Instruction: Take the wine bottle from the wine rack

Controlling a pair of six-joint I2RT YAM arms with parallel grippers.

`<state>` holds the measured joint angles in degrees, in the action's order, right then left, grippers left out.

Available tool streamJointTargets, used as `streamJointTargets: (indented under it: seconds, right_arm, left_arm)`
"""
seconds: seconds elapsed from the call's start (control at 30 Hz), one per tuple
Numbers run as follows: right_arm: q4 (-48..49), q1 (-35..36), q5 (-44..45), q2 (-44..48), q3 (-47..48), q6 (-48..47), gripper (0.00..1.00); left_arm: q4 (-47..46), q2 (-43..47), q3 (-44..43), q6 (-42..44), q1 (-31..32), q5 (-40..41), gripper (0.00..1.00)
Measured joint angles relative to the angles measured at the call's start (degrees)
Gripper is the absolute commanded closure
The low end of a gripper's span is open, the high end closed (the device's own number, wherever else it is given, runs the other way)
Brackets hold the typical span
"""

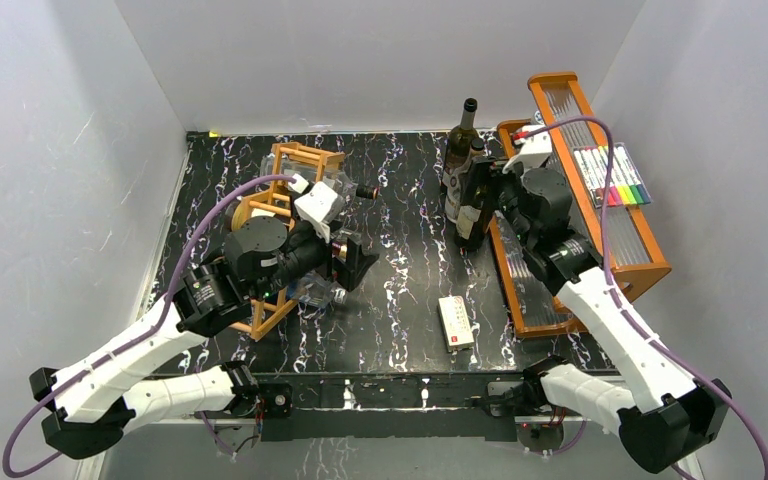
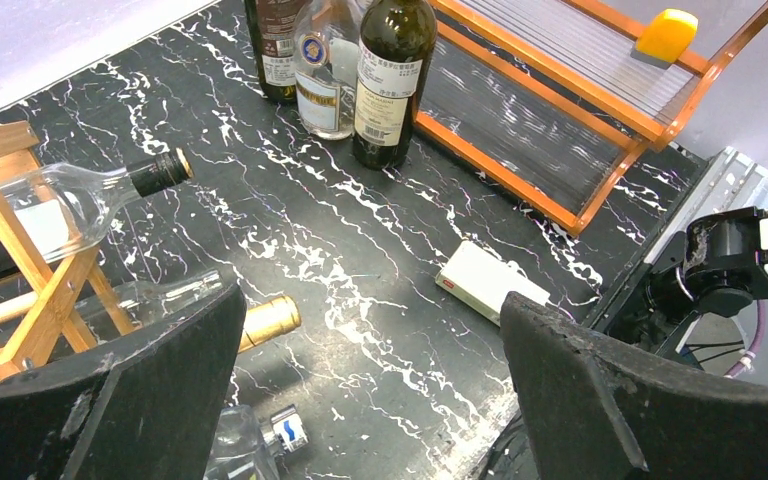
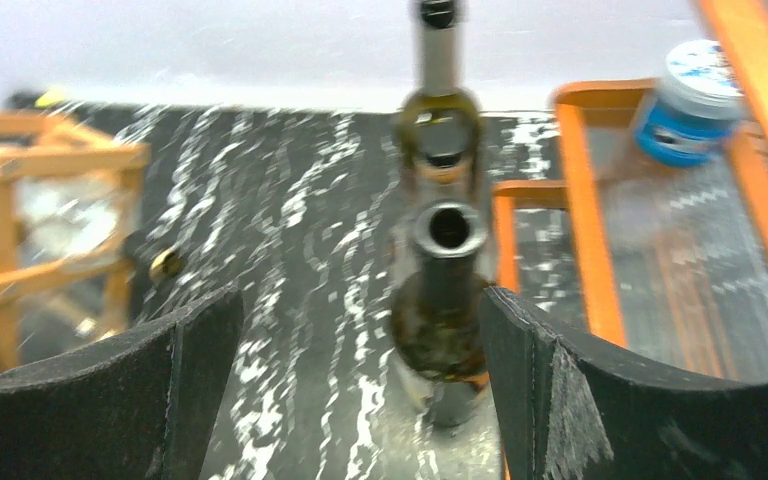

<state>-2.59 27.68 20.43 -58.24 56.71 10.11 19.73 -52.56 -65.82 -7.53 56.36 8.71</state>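
Observation:
The wooden wine rack (image 1: 282, 196) stands at the left, partly under my left arm; it also shows in the left wrist view (image 2: 22, 280). A clear bottle with a black cap (image 2: 85, 198) lies in it. A gold-capped bottle (image 2: 265, 322) pokes out lower down, and a clear bottle with a blue-and-silver cap (image 2: 278, 428) lies below. My left gripper (image 2: 370, 395) (image 1: 352, 262) is open and empty, just right of the rack. My right gripper (image 3: 360, 390) is open around an upright dark bottle (image 3: 447, 290), next to its right finger, among the standing bottles (image 1: 472, 205).
Three bottles (image 2: 390, 70) stand at the back centre beside the orange tiered tray (image 1: 650, 262), which holds coloured markers (image 1: 615, 186) and a blue-lidded jar (image 3: 688, 105). A white box (image 1: 456, 322) lies near the front edge.

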Motion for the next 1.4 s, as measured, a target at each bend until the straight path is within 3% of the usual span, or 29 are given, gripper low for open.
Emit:
streamJointTargets:
  seconds: [0.37, 0.57, 0.83, 1.2, 1.4]
  right_arm:
    - [-14.8, 0.5, -29.1, -6.8, 12.9, -1.4, 0.02]
    - [-16.4, 5.2, -33.3, -11.1, 15.2, -1.3, 0.02]
    - [-17.2, 18.3, -35.5, -25.2, 20.1, -0.5, 0.02]
    - [-17.8, 18.1, -48.8, -46.5, 29.2, 4.8, 0.02]
    - [-16.4, 18.1, -54.8, -49.6, 29.4, 5.5, 0.12]
  left_arm:
    - [0.8, 1.2, 0.2, 0.0, 0.0, 2.1, 0.02]
    - [2.2, 4.5, 1.0, -0.3, 0.0, 4.0, 0.02]
    - [4.8, 11.0, 1.4, -1.1, 0.0, 8.7, 0.02]
    - [7.7, 11.5, 1.7, -3.1, 0.0, 11.2, 0.02]
    - [7.8, 11.2, 1.8, -4.5, 0.0, 11.3, 0.02]
